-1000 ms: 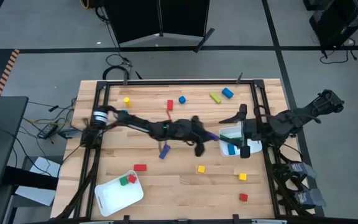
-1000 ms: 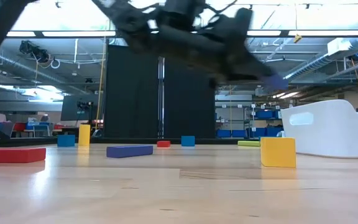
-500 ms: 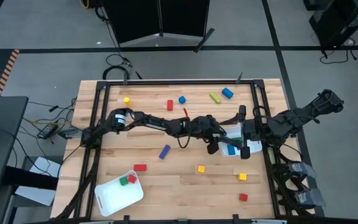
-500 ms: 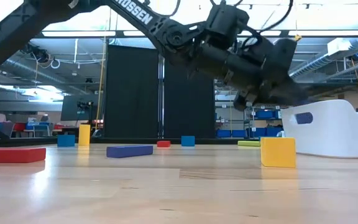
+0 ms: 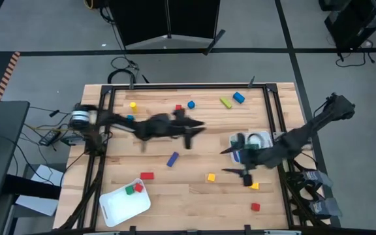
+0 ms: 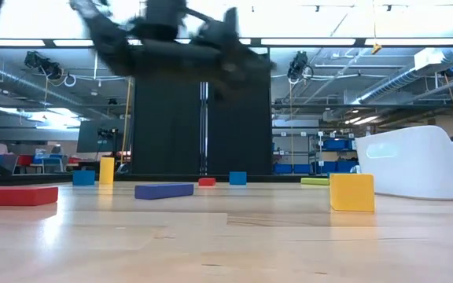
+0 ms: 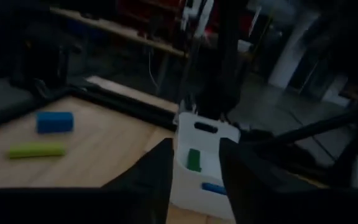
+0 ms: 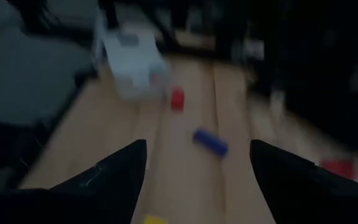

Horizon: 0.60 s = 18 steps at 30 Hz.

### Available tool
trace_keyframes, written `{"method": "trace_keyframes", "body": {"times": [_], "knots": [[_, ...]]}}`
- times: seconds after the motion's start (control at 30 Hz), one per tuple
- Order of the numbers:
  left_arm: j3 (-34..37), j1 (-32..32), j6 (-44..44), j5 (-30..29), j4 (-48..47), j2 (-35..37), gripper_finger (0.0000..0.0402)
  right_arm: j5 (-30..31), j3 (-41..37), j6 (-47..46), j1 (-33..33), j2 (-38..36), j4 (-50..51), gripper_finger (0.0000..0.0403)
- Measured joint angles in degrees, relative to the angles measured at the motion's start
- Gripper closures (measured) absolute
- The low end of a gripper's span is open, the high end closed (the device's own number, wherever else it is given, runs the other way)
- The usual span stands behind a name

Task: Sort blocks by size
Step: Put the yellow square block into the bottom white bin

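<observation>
Just below the left gripper, fingers apart and empty: blue bar, loose on the table. Probably light, rigid, smooth; best pinched across the narrow sides at mid-length. Right gripper spread wide, empty, yellow cube just beside, white tray behind.

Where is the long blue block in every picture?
High view: the blue bar lies tilted near the middle of the table.
Low view: it lies flat, left of centre.
Left wrist view: not in it.
Right wrist view: near the picture's middle.
Landmark: the red block close by, also in the low view and the right wrist view.
</observation>
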State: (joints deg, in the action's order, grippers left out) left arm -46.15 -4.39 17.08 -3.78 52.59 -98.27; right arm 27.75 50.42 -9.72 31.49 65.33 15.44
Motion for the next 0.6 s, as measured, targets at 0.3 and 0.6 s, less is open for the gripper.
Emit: {"method": "trace_keyframes", "body": {"times": [0.3, 0.6], "knots": [[18.34, 6.01, -1.71, -12.16, -5.75, 28.80, 0.0269, -3.82, -0.19, -14.65, -1.91, 20.43, -0.55, 0.0088], [19.94, 12.03, -3.57, -19.62, -20.90, 42.59, 0.0268, -5.58, -0.16, -23.35, -1.91, 32.00, -3.89, 0.0073]]}}
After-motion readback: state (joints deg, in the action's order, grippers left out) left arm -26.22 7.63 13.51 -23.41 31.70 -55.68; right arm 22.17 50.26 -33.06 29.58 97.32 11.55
